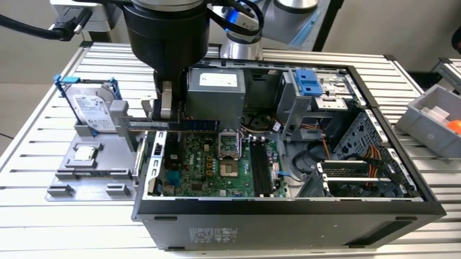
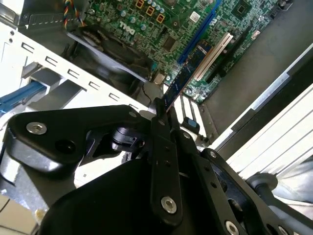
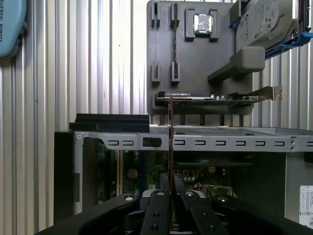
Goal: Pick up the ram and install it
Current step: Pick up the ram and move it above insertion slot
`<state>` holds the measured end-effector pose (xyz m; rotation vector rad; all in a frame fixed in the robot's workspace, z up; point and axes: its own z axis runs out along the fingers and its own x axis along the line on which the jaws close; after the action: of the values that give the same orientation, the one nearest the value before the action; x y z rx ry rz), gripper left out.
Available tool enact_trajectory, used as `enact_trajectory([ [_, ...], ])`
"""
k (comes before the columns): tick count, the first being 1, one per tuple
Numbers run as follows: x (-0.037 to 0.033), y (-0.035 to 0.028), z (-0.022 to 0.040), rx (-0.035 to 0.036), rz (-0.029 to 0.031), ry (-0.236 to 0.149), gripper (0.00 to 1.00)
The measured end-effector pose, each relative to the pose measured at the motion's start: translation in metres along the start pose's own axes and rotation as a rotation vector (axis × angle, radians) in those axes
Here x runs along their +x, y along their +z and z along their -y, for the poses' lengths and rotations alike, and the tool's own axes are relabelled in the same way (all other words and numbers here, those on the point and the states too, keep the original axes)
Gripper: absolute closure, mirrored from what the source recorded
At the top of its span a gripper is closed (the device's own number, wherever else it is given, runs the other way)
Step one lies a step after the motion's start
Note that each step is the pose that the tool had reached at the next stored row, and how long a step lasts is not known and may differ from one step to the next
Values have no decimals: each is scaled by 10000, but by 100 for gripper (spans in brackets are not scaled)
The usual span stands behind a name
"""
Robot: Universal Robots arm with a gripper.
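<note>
My gripper (image 1: 167,120) is shut on the ram (image 1: 194,124), a long thin dark stick held level above the open computer case's rim on the exterior view's left. The stick juts from the fingertips (image 1: 167,105) to both sides, over the motherboard (image 1: 209,162) edge. In the second wrist view the ram (image 2: 185,76) runs out from the gripper (image 2: 160,111) toward the board below. In the first wrist view the ram (image 3: 170,132) shows edge-on as a thin line rising from the gripper (image 3: 171,182). The black memory slots (image 1: 260,166) lie toward the exterior view's right of the stick, beside the processor socket.
The open computer case (image 1: 288,210) lies on a slatted metal table. A grey holder tray (image 1: 86,167) at the exterior view's left carries a silver hard drive (image 1: 94,110) in a blue-handled frame and a small square chip (image 1: 84,154). A grey bin (image 1: 432,121) stands at the right.
</note>
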<state>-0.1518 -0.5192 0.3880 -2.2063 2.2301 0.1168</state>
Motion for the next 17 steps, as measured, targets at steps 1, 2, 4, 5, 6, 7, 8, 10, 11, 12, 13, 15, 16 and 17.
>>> enact_trajectory([
  [1, 0, 0, 0, 0, 0, 0, 100],
  [2, 0, 0, 1, 0, 0, -1, 100],
  [4, 0, 0, 2, 1, 0, 0, 100],
  [5, 0, 0, 2, 0, 0, -1, 100],
  [6, 0, 0, 2, 0, -1, -1, 100],
  [7, 0, 0, 3, 0, 0, -1, 100],
  [8, 0, 0, 3, 0, -1, -1, 100],
  [10, 0, 0, 3, 0, -1, 0, 100],
  [11, 0, 0, 4, 0, 0, -1, 100],
  [12, 0, 0, 4, 0, 0, -1, 100],
  [13, 0, -1, 9, 0, 0, -1, 100],
  [15, 0, -1, 16, 0, 0, -1, 100],
  [16, 0, -1, 18, 0, 0, -1, 100],
  [17, 0, -1, 22, 0, 0, -2, 100],
])
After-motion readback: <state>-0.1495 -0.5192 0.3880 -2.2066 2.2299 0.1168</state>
